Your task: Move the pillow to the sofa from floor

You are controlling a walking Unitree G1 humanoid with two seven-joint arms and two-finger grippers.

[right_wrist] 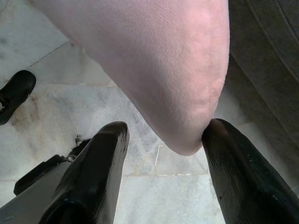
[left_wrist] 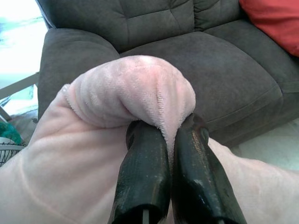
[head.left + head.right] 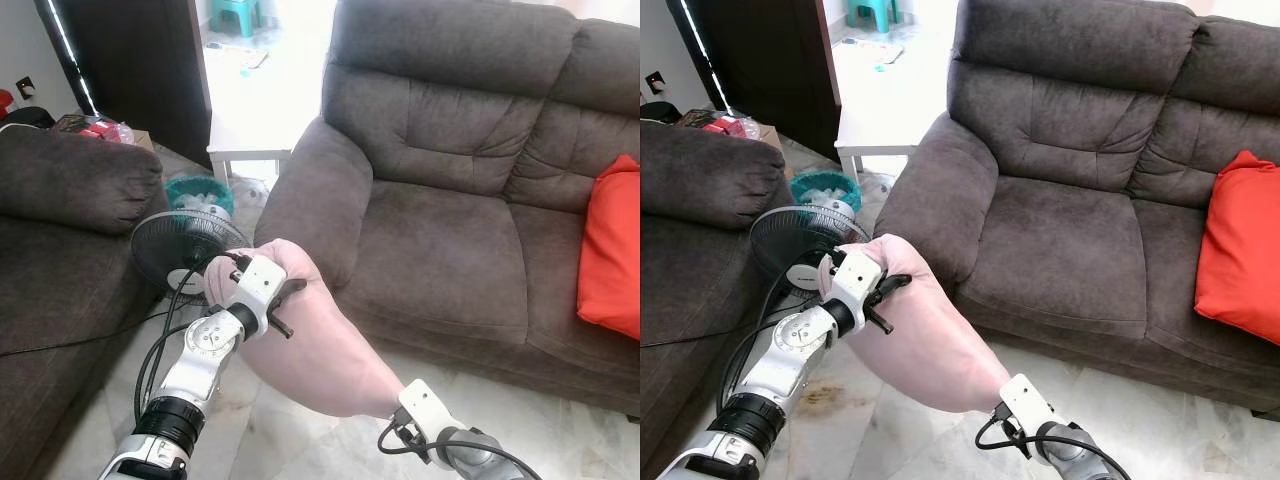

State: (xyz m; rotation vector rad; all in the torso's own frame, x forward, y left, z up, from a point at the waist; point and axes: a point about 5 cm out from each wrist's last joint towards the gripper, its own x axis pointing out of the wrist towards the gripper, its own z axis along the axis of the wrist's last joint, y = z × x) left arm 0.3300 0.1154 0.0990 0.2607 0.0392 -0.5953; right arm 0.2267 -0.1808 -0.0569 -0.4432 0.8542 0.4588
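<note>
Eye view: pillow (image 3: 320, 350) held off the floor (image 3: 300, 440), sofa (image 3: 440, 230) seat open at 1 o'clock, fan (image 3: 185, 250) close at 10. Left wrist: left end effector (image 2: 166, 140) pinched tight on a pillow fold. Right wrist: right end effector (image 1: 161, 140) spread wide, one finger (image 1: 243, 172) touching the pillow corner.

Head eyes look down at sofa (image 3: 440, 240); wrist views sit close on pillow (image 2: 117, 102).
</note>
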